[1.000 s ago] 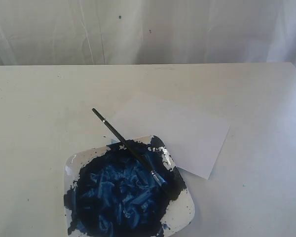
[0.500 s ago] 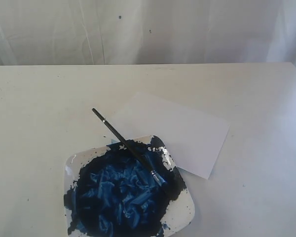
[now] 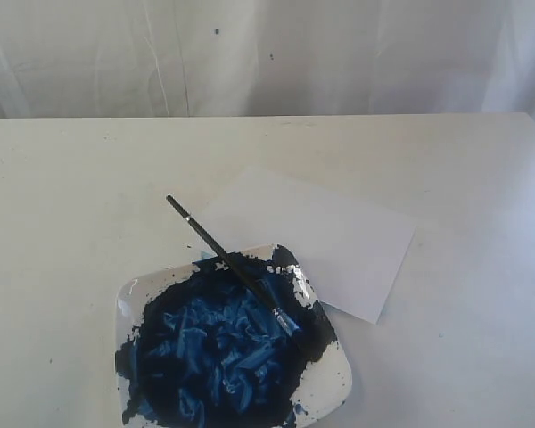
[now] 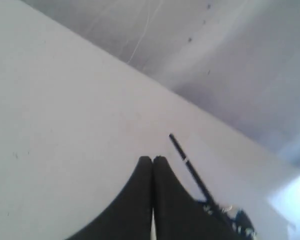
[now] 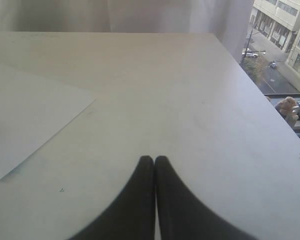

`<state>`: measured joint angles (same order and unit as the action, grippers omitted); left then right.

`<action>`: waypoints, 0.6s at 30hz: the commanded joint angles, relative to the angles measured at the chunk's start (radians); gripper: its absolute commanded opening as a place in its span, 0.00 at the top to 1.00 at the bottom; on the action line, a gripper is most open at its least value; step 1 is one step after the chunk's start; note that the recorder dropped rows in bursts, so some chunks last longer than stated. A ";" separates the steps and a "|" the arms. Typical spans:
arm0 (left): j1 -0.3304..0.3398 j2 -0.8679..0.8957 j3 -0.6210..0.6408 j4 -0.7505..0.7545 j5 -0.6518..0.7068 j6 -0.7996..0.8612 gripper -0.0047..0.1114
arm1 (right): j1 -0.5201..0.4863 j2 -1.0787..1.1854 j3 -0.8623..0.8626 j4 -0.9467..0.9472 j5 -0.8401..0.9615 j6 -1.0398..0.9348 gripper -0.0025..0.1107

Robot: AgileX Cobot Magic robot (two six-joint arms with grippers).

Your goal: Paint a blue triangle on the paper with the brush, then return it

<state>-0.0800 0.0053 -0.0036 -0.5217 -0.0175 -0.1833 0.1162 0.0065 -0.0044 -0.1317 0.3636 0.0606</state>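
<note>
Curtain (image 3: 339, 53) hangs behind white table (image 3: 71, 196) bearing paper (image 3: 325, 236).

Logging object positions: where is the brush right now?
In the exterior view the brush lies left of centre, bristles on the plate, handle angled up-left beside the paper.

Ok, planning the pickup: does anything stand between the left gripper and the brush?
Nothing visible does. Only bare table lies between the left gripper, jaws shut, and the brush handle, which juts off the paint plate rim.
</note>
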 commanded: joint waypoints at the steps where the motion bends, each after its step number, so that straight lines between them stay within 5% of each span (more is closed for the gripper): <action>1: 0.001 -0.005 -0.015 -0.054 -0.205 -0.006 0.96 | 0.002 -0.007 0.004 -0.001 -0.012 0.002 0.98; 5: 0.001 -0.005 -0.102 -0.060 -0.566 0.099 0.96 | 0.002 -0.007 0.004 -0.001 -0.012 0.002 0.98; 7: 0.001 -0.004 -0.197 -0.195 -0.678 0.266 0.96 | 0.002 -0.007 0.004 -0.001 -0.012 0.002 0.98; 10: -0.001 0.075 -0.315 -0.177 -0.658 0.347 0.96 | 0.002 -0.007 0.004 -0.001 -0.012 0.002 0.98; 14: -0.003 0.262 -0.465 0.129 -0.533 0.393 0.96 | 0.002 -0.007 0.004 -0.001 -0.012 0.002 0.98; 18: -0.003 0.434 -0.537 0.142 -0.482 0.393 0.96 | 0.002 -0.007 0.004 -0.001 -0.012 0.002 0.98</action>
<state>-0.0800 0.3559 -0.5095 -0.3939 -0.5231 0.2003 0.1162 0.0065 -0.0044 -0.1317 0.3636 0.0606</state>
